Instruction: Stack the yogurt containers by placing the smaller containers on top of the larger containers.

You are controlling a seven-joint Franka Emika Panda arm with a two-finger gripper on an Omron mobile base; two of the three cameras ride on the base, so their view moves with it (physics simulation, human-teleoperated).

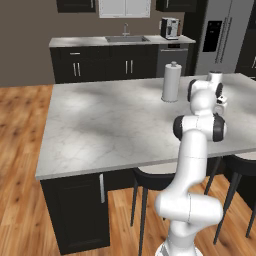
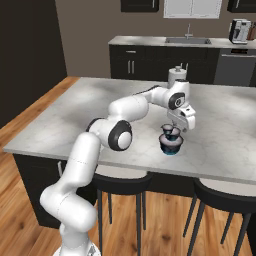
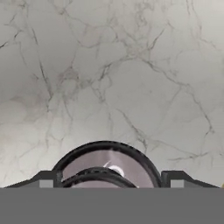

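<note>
A: Why does the hand (image 2: 174,129) hang there with its fingers spread?

B: Probably letting go. The smaller tub (image 2: 170,132) sits on the big tub (image 2: 170,144) beneath, on the worktop (image 2: 75,120).

A: And behind?

B: A paper-towel roll (image 1: 171,82).

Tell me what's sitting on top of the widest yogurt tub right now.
A smaller tub sits on the widest tub, under the pincer, whose jaws stand apart. The hand view shows the smaller rim inside the wider rim. The third tub can't be made out.
</note>
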